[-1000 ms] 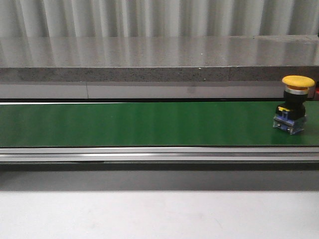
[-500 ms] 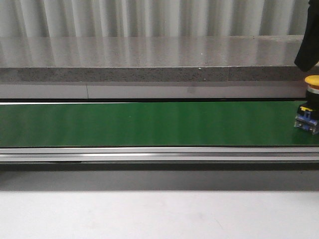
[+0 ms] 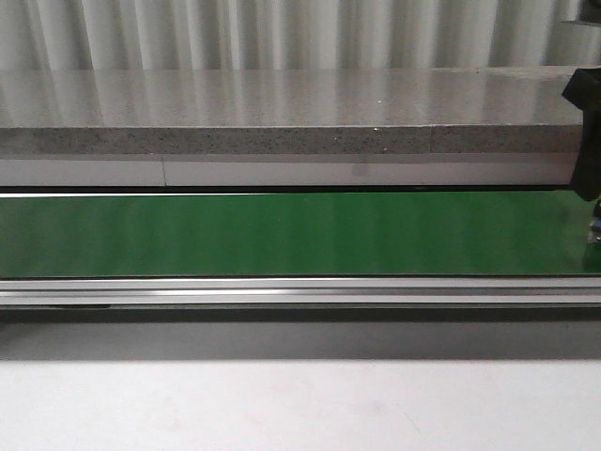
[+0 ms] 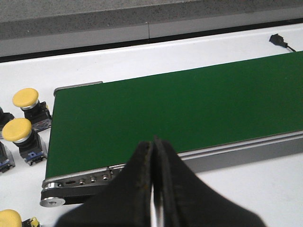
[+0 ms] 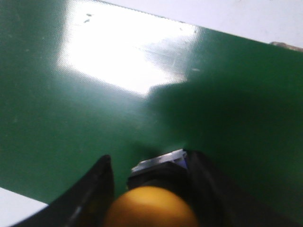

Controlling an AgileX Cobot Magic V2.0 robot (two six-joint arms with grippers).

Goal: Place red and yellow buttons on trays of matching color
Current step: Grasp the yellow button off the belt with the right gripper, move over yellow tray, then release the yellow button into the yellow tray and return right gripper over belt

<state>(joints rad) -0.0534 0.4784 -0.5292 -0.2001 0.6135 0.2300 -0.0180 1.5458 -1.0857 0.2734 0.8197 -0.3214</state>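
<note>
In the right wrist view a yellow button [image 5: 150, 207] on a black and blue base stands on the green belt [image 5: 71, 118]. My right gripper [image 5: 150, 158] is open and straddles it; one finger lies against the base, the other stands off with belt showing between. In the front view only a sliver of that button's base [image 3: 594, 231] shows at the right edge under my right arm [image 3: 587, 141]. My left gripper [image 4: 152, 142] is shut on nothing, above the conveyor's near rail. Three more yellow buttons [image 4: 25, 98] [image 4: 17, 130] [image 4: 9, 218] stand on the white table by the belt's end. No red button or tray is in view.
The green conveyor [image 3: 282, 233] runs across the table between metal rails [image 3: 282, 289]. A grey stone ledge [image 3: 282, 113] rises behind it. A black plug and cable [image 4: 278, 40] lie on the white table beyond the belt. Dark button bodies [image 4: 3, 116] show beside the yellow ones.
The yellow button has ridden the belt rightward to the front view's edge. My right arm has come down from the top right over it, hiding most of it.
</note>
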